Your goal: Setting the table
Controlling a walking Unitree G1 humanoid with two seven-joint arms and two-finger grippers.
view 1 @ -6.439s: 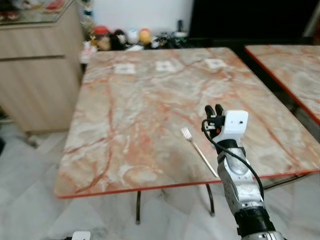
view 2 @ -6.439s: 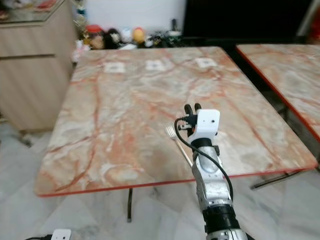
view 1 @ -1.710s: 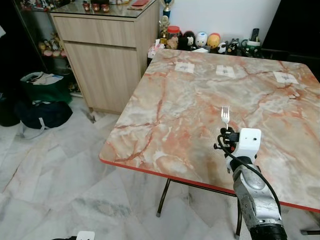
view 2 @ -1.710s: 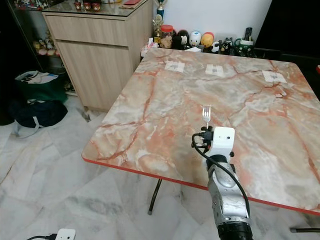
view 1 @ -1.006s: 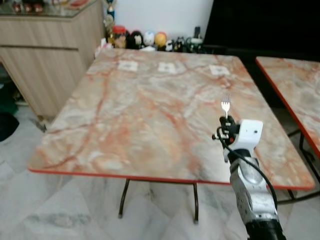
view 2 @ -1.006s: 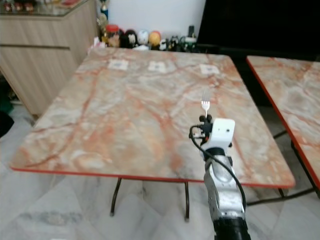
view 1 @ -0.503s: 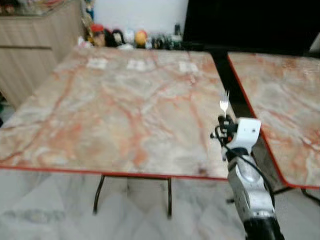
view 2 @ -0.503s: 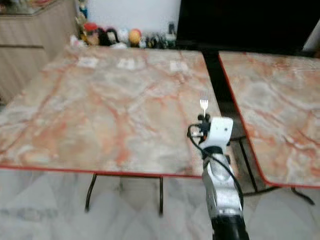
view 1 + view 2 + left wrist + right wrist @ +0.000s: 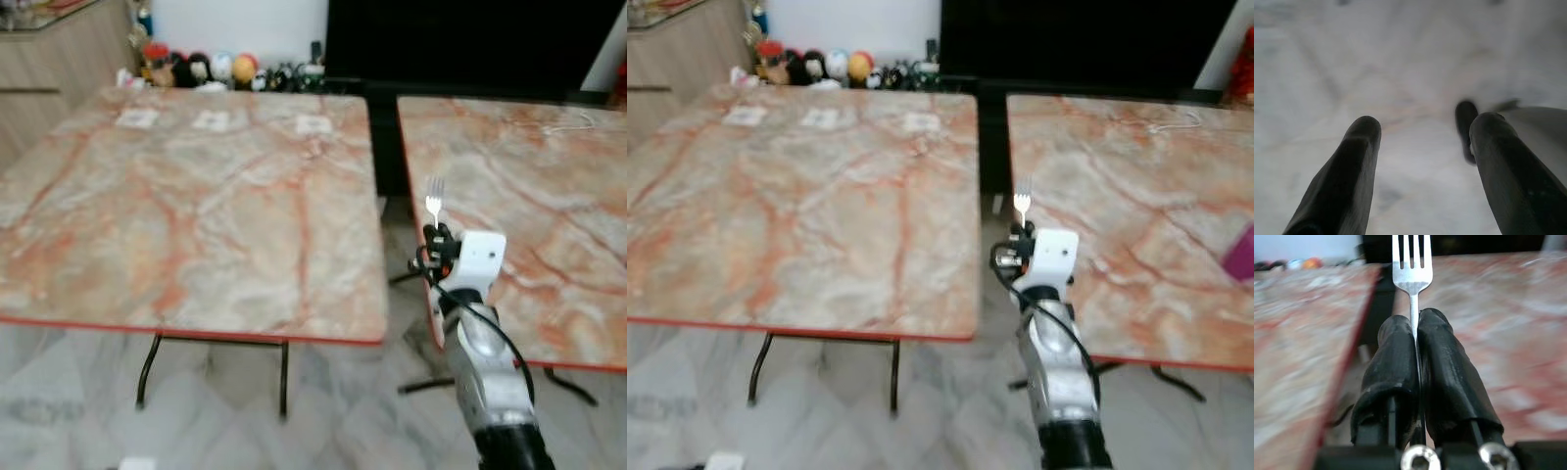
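A silver fork point(image 9: 434, 199) lies about level, tines forward, held by its handle in my right gripper point(image 9: 439, 238), which is shut on it. The right wrist view shows the two black fingers point(image 9: 1395, 363) pressed together around the fork point(image 9: 1411, 269). The gripper hangs over the gap between two marble tables, close to the near left corner of the right table point(image 9: 509, 196). The left table point(image 9: 186, 206) lies to its left. My left gripper point(image 9: 1420, 147) is open over pale floor, with nothing between its fingers.
Three white cards point(image 9: 216, 120) lie along the left table's far edge. Small figurines point(image 9: 201, 69) line the wall behind it. A wooden cabinet point(image 9: 39, 49) stands at the far left. A magenta object point(image 9: 1242, 253) lies on the right table's top. Marble floor point(image 9: 88, 411) spreads below.
The whole view has swung to the right: the left table has slid left and more of the right table has come in. The fork stays about level in the shut right gripper.
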